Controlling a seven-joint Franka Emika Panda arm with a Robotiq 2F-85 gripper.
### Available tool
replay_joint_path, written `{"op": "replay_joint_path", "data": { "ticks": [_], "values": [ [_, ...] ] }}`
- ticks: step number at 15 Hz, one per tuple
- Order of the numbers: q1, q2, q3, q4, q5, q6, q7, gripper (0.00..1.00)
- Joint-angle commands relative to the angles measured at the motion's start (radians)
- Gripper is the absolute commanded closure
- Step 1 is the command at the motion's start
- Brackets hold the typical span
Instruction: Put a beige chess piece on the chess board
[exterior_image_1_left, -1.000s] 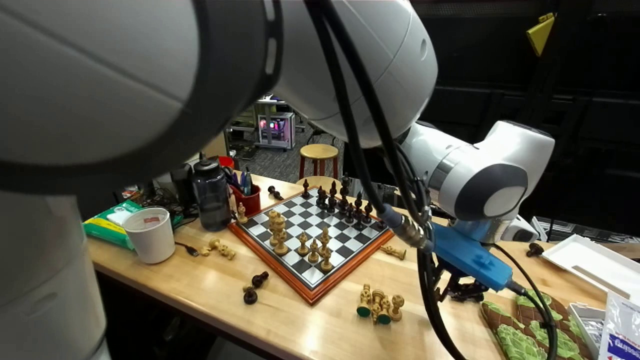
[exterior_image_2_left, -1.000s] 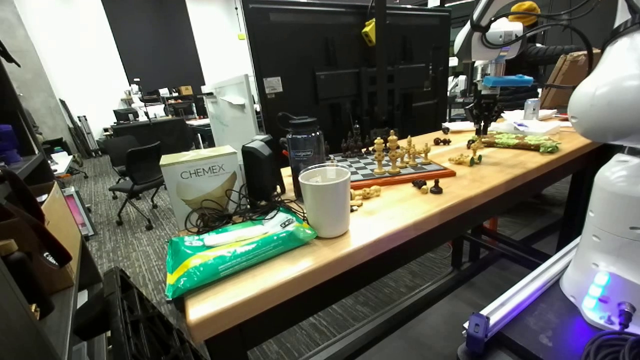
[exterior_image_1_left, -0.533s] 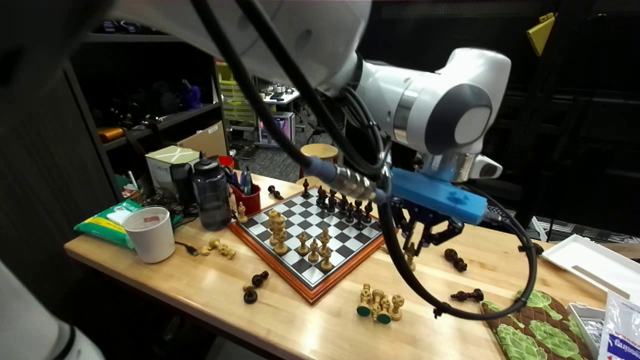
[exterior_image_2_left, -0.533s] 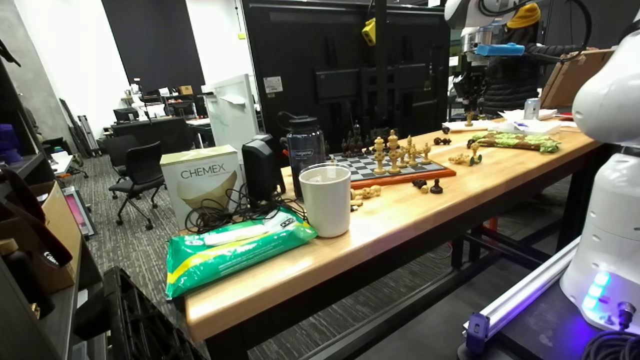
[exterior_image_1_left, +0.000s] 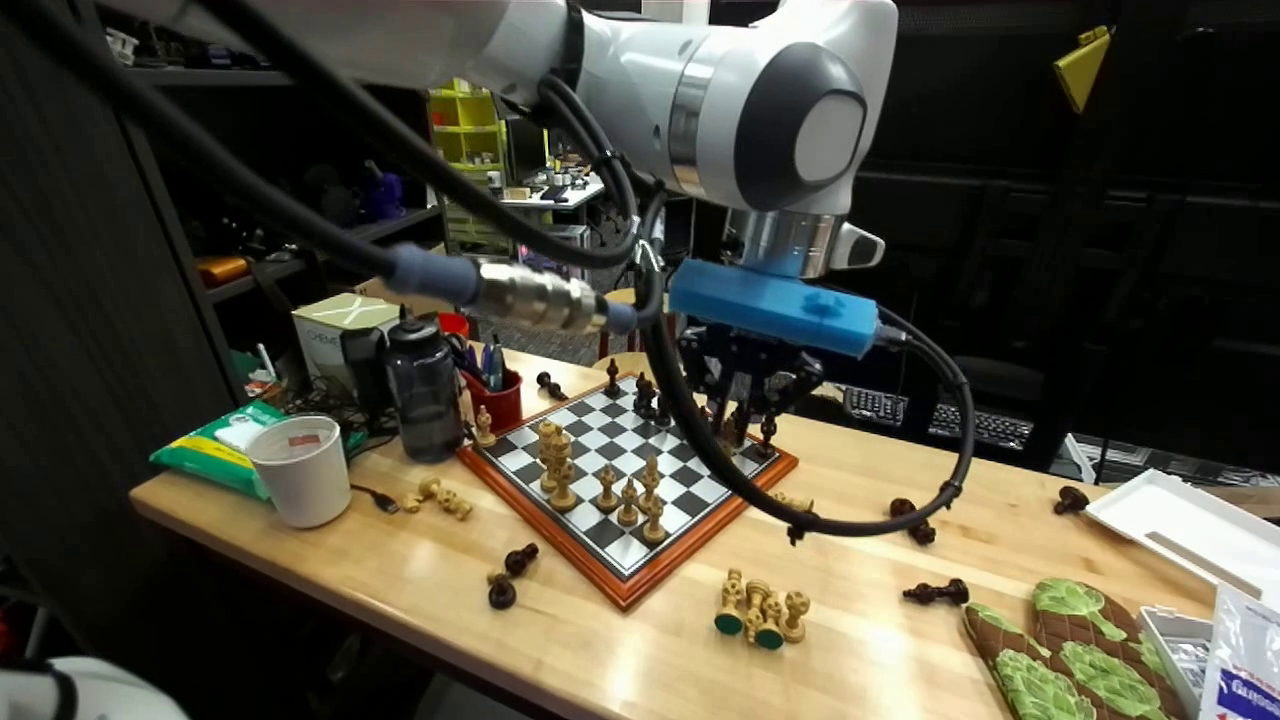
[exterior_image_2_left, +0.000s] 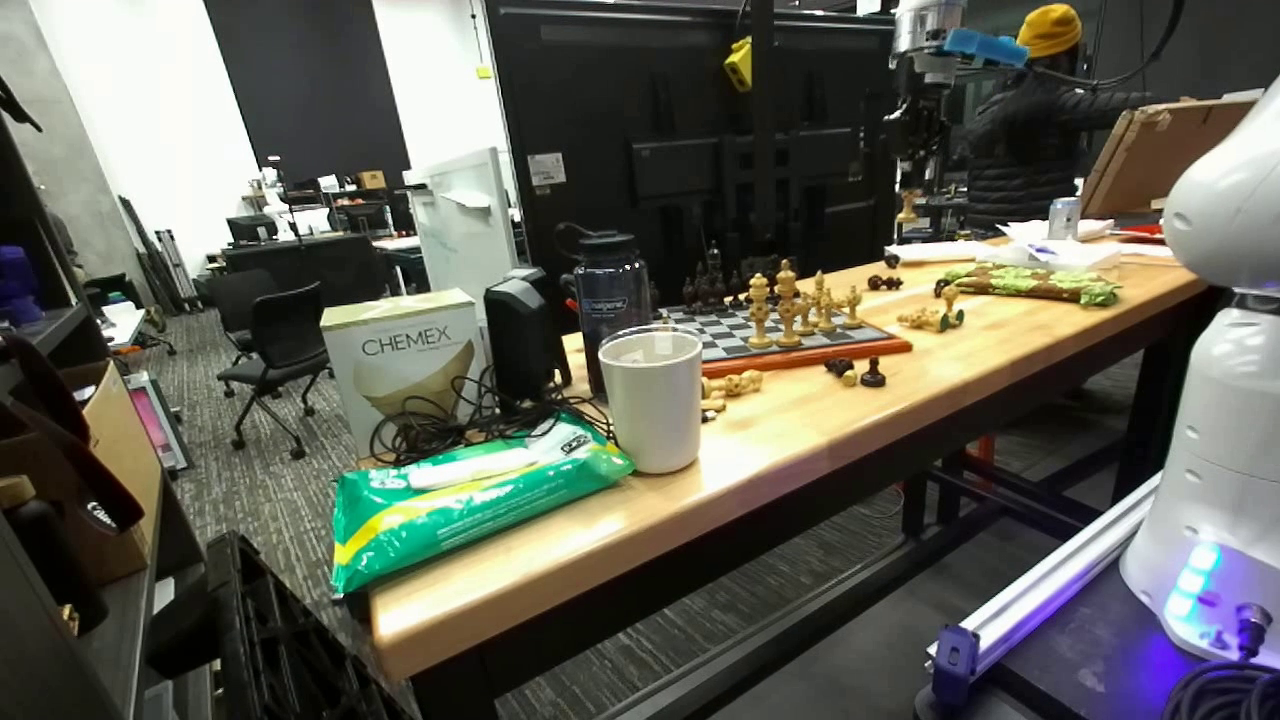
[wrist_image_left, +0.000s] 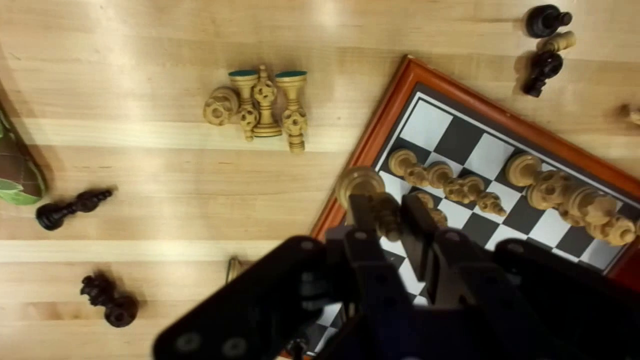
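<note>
Wrist view: end effector (wrist_image_left: 390, 215) nearest, pinching the beige piece (wrist_image_left: 360, 182), base pointing down. From here that base overlaps the border of the board (wrist_image_left: 426, 126), but the beige piece hangs in the air, so can't tell which square, if any, is under it. Below, placed beige pieces (wrist_image_left: 550, 187) stand along an edge of the board; several squares beside them are bare. Off the board, on the table (wrist_image_left: 175, 200), loose beige pieces (wrist_image_left: 265, 95) sit bunched, some on their sides. In an exterior view the beige piece (exterior_image_2_left: 908, 207) hangs under the end effector, roughly upright, well above the table. Farther out, dark pieces (exterior_image_1_left: 643, 392) stand on the opposite side of the board.

Progress, my call: pick and lift done, carry mostly done, placing not done. Left: choose a bare square, settle over it, lower till the base touches, let go, back off upward. Likely past halfway. Risk: placed beige pieces look easy to knock if the descent drifts sideways.
</note>
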Motion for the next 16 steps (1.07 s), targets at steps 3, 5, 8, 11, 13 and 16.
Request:
{"op": "replay_joint_path", "data": {
  "ticks": [3, 5, 8, 11, 13, 16],
  "values": [
    [0.075, -0.044, 0.029, -0.03, -0.008, -0.036, -0.081, 0.95],
    [0.099, -0.022, 0.044, -0.023, -0.01, -0.035, -0.091, 0.95],
    [0.127, 0.021, 0.058, -0.009, -0.001, -0.033, -0.106, 0.95],
    [0.141, 0.063, 0.068, 0.004, 0.001, -0.035, -0.118, 0.95],
    [0.133, 0.052, 0.071, -0.017, 0.002, -0.024, -0.095, 0.8],
    [0.132, 0.078, 0.074, -0.007, 0.002, -0.024, -0.103, 0.8]
  ]
}}
